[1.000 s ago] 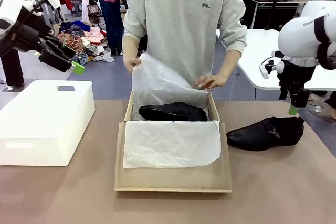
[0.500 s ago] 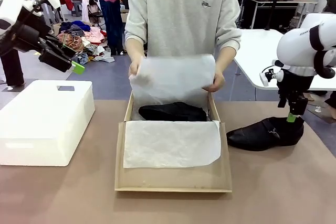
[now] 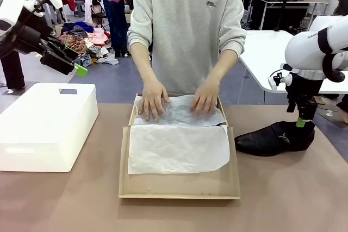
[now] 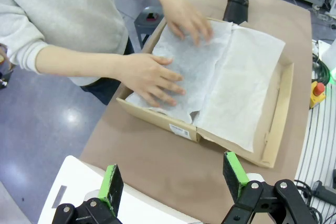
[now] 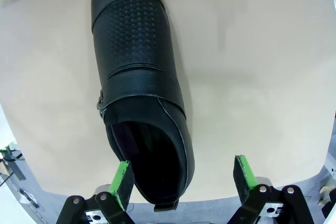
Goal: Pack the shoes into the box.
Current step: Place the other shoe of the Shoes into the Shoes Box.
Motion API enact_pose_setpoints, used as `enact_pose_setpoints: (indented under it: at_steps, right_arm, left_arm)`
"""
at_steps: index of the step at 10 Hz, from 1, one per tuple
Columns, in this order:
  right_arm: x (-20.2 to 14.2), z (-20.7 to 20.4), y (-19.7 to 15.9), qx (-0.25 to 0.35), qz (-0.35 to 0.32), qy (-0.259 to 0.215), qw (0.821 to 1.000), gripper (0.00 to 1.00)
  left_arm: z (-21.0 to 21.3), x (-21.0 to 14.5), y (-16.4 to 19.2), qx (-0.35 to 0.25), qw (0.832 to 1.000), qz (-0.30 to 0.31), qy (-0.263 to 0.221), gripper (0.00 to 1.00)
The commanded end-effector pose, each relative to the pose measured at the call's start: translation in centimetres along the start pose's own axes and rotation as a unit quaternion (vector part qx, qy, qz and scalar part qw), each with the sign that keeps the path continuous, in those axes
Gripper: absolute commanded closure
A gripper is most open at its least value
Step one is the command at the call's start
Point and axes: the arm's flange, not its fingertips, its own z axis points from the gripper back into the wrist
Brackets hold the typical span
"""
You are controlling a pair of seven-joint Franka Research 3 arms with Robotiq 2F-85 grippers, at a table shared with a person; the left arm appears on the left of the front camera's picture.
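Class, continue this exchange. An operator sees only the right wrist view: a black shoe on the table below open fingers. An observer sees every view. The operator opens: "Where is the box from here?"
Observer: The box sits mid-table, on the robot's left of your shoe.
Operator: Is it free to load?
Observer: Not now. The person's hands press tissue flat in its far part.
Operator: Where is the left gripper?
Observer: The left gripper hangs open, raised near the white bin, away from the box.
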Motion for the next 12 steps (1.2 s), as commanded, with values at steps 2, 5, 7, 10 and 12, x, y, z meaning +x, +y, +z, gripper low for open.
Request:
enact_pose_setpoints:
  at_steps: [2,5,7,10,12]
  right_arm:
    - [-0.1,0.0,0.0,-0.001,-0.001,-0.001,1.000,0.00]
    - [0.2,-1.0,-0.9,0.007,0.003,0.000,1.000,0.00]
    - [0.2,-1.7,-1.4,0.007,0.010,-0.001,1.000,0.00]
    - [0.1,-2.4,-2.1,0.007,0.013,0.005,1.000,0.00]
    - [0.1,-3.2,-2.7,0.011,0.018,0.007,1.000,0.00]
  left_arm:
    - [0.0,-0.1,0.1,-0.007,1.000,-0.006,-0.008,0.00]
    - [0.0,-0.1,0.1,-0.007,1.000,-0.006,-0.008,0.00]
    - [0.0,-0.1,0.1,-0.007,1.000,-0.006,-0.008,0.00]
    - [0.0,-0.1,0.1,-0.007,1.000,-0.006,-0.008,0.00]
    - [0.0,-0.1,0.1,-0.007,1.000,-0.006,-0.008,0.00]
